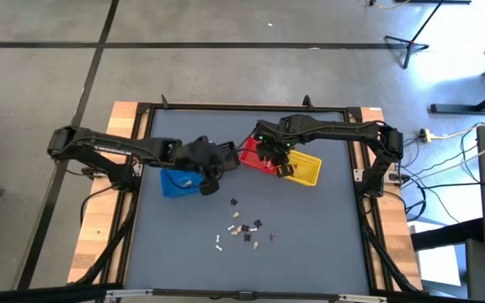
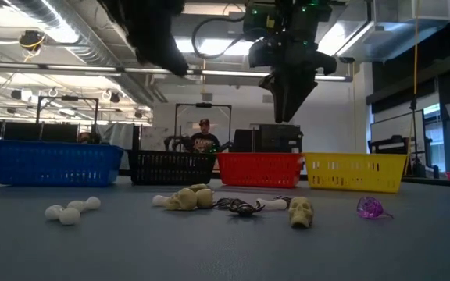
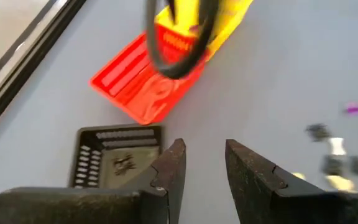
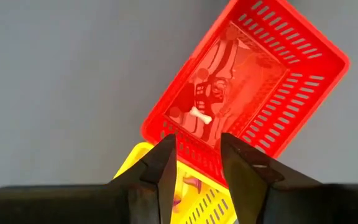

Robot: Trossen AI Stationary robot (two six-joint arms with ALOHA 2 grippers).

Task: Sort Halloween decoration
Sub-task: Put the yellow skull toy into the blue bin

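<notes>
Halloween trinkets [image 2: 241,204] lie loose on the grey table [image 1: 318,236] in a small cluster on the near side of the red basket [image 2: 260,168], well apart from it. The low view resolves them: round white pieces [image 2: 70,211], a cream lump [image 2: 184,198], a dark tangled piece, a yellowish skull [image 2: 300,211] and a purple trinket [image 2: 369,207]; from above they read only as dark and pale specks [image 1: 244,229]. The low view also shows four baskets in a row: blue [image 2: 53,162], black [image 2: 170,166], red, yellow [image 2: 355,171]. The right wrist view shows the red basket's inside, where a small white bone [image 4: 200,115] rests on its floor. The left wrist view alone shows a dark trinket [image 3: 124,163] on the floor of the black basket [image 3: 114,155]. The right gripper [image 4: 197,163] hangs above the near edge of the red basket, where it meets the yellow one, its fingers parted with nothing between them. The left gripper [image 3: 202,169] hangs beside the black basket, to the left of the red one, fingers likewise apart and empty.
</notes>
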